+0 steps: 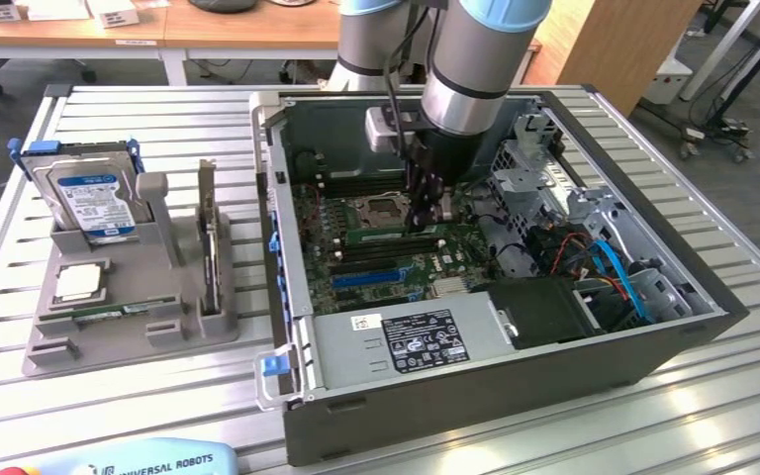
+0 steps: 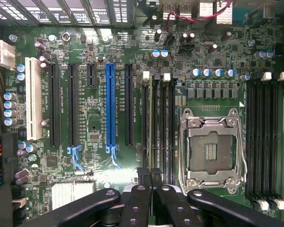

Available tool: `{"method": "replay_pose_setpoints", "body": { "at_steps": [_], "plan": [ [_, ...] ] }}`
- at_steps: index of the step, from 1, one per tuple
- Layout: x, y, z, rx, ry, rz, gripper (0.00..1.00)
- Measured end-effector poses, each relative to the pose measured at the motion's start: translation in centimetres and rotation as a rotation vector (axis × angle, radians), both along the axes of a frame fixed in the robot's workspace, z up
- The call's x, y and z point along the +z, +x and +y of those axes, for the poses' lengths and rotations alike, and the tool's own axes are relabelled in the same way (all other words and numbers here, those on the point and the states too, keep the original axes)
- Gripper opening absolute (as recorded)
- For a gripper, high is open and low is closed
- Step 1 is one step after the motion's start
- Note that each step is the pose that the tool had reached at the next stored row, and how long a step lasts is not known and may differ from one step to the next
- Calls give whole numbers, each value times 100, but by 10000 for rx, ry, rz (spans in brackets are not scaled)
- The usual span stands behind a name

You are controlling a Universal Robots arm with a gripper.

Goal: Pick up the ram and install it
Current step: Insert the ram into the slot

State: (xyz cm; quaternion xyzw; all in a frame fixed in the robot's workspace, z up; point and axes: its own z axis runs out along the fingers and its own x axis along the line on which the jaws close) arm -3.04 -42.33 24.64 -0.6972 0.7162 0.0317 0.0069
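At four o'clock from the silver socket (image 1: 380, 210) in exterior view, black gripper (image 1: 427, 220), fingers together, touches thin green ram stick (image 1: 383, 237), seemingly seating it.

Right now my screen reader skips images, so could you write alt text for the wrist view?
The shut claw hangs over the memory slots of a green motherboard, beside an empty silver processor socket. A blue expansion slot and black ones run alongside.
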Motion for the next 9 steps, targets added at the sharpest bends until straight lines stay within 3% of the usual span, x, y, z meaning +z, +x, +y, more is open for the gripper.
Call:
{"method": "replay_pose_setpoints", "body": {
  "at_steps": [9],
  "plan": [
    [-38, 0, 1, 0, 5, -2, 12]
  ]
}}
